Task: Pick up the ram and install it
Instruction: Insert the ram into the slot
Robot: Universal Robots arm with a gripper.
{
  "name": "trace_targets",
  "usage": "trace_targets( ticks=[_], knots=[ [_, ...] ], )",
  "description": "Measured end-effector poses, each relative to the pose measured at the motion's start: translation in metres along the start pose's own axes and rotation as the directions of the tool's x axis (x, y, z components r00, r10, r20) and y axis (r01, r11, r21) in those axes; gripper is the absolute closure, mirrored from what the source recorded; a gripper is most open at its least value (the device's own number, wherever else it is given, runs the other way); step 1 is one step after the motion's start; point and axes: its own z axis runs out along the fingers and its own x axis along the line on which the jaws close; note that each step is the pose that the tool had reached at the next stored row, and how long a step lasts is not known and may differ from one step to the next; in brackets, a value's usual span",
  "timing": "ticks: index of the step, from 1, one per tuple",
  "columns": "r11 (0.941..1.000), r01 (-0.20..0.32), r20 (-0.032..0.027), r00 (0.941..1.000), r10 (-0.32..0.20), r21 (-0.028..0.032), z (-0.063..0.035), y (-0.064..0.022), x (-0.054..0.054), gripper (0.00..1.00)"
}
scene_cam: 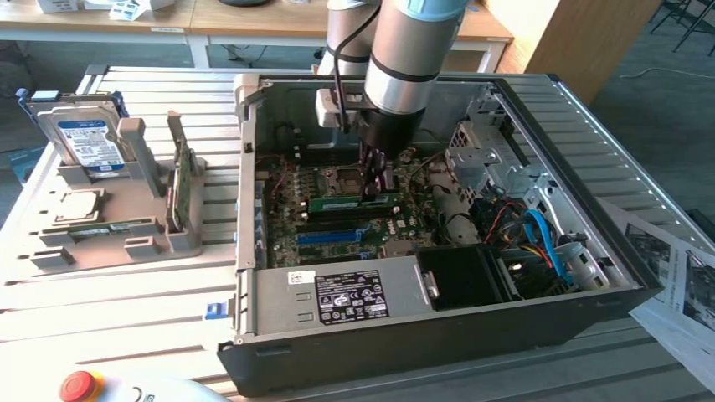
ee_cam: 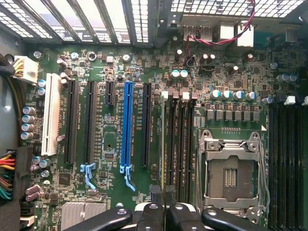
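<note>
Open tower case [scene_cam: 447, 339] lies on its side on the slatted table [scene_cam: 112, 293]. Side panel off, motherboard [scene_cam: 301, 243] faces up. The arm drops into the opening from above, about mid-board.

Gripper [scene_cam: 377, 193] is clenched on the ram [scene_cam: 341, 203], pinching the stick near its middle. The stick stands on edge, long side in line with the memory slots, low against the board. Whether it is fully seated: cannot tell. In the wrist view the gripper [ee_cam: 162, 197] has its fingertips [ee_cam: 154, 192] close together. The ram [ee_cam: 162, 144] shows edge-on as a thin strip between them, running along the side of the slot bank [ee_cam: 180, 144] nearest the expansion slots.

Edges around the stick:
- The CPU socket [ee_cam: 230, 175] sits just beside the slot bank on one side.
- A black expansion slot [ee_cam: 146, 125] and then the long blue slot [ee_cam: 127, 125] sit on the other side.
- A second bank of memory slots [ee_cam: 286, 163] lies beyond the socket.

In the exterior view, the power supply [scene_cam: 335, 297] walls off the near side. The drive cage [scene_cam: 486, 155] and blue cables [scene_cam: 542, 234] crowd the exterior view's right. The case stands open upward over the whole board.

Outside the case, on the exterior view's left, a grey holder [scene_cam: 112, 239] carries a hard drive [scene_cam: 87, 138] and a broader green card [scene_cam: 179, 188], both upright and well apart from the gripper. A red stop button [scene_cam: 79, 385] sits at the table's near edge.
</note>
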Motion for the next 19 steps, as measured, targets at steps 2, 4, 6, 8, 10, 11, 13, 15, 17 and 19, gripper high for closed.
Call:
trace_targets(
  ticks=[2, 4, 6, 8, 10, 11, 13, 15, 17, 19],
  knots=[
    [1.0000, 0.000, 0.0001, 1.0000, 0.000, 0.0001, 0.0001, -0.0004, 0.0000, 0.88],
    [1.0000, -0.001, 0.0003, 1.0000, 0.001, 0.0002, 0.0004, -0.0011, 0.0002, 0.88],
    [1.0000, -0.004, 0.0003, 1.0000, 0.004, 0.0001, 0.0005, -0.0012, 0.0003, 0.88],
    [1.0000, -0.004, 0.0002, 1.0000, 0.004, 0.0000, 0.0005, -0.0013, 0.0003, 0.88],
    [1.0000, -0.005, 0.0003, 1.0000, 0.005, 0.0001, 0.0006, -0.0013, 0.0003, 0.88],
    [1.0000, -0.008, 0.0005, 1.0000, 0.008, 0.0001, 0.0007, -0.0013, 0.0003, 0.88],
    [0.9997, -0.023, 0.0012, 0.9997, 0.023, 0.0004, 0.0008, -0.0013, 0.0003, 0.88],
    [0.9992, -0.039, 0.0023, 0.9992, 0.039, 0.0007, 0.0010, -0.0014, 0.0002, 0.88],
    [0.9991, -0.042, 0.0025, 0.9991, 0.042, 0.0008, 0.0011, -0.0014, 0.0002, 0.88],
    [0.9991, -0.043, 0.0023, 0.9991, 0.043, 0.0007, 0.0010, -0.0013, 0.0003, 0.88]
  ],
)
